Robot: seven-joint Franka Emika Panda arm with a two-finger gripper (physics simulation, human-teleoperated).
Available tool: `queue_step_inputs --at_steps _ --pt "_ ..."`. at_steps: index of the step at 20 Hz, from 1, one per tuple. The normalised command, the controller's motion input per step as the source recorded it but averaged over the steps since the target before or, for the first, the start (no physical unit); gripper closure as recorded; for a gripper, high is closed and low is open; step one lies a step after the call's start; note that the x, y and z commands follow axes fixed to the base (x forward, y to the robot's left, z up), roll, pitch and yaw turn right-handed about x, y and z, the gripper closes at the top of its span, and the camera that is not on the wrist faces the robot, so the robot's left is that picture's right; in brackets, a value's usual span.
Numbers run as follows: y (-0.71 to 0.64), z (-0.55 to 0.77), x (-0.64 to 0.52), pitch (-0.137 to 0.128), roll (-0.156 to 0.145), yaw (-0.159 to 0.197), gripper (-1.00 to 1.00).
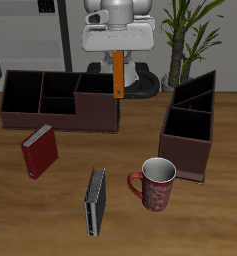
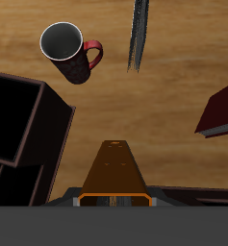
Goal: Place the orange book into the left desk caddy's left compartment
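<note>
1. Nearest the table's front edge, one dark grey-black book and one red patterned mug are standing; one thicker dark-red book is sitting a little farther back.
2. Two maroon-brown caddies are waiting: the left desk caddy, broadside, and a short-end-on caddy.
3. Farthest back, the gripper is clenching the thin orange hardback book, hanging aloft.
4. Carrying appears underway; next, travelling over the left compartment and lowering seems needed.

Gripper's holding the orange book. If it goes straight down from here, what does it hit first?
Probably bare table. In the wrist view the orange book hangs from the gripper over open wood, between the mug, grey book and right desk caddy. Depth is unclear.
</note>
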Motion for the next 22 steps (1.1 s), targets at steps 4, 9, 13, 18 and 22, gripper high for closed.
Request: queue_step_inputs --at_steps 4,9,13,18,22 --pt "0.33 0.24 -0.05 -0.005 0.011 -0.002 1.0" --pt "0.26 0.14 -0.06 -0.009 0.024 0.015 1.0" --pt "0.26 0.14 -0.08 -0.022 0.033 -0.004 1.0" --pt "0.21 -0.06 -0.05 0.024 -0.007 -0.083 1.0" --pt "0.31 -0.19 -0.2 0.051 0.03 -0.071 1.0"
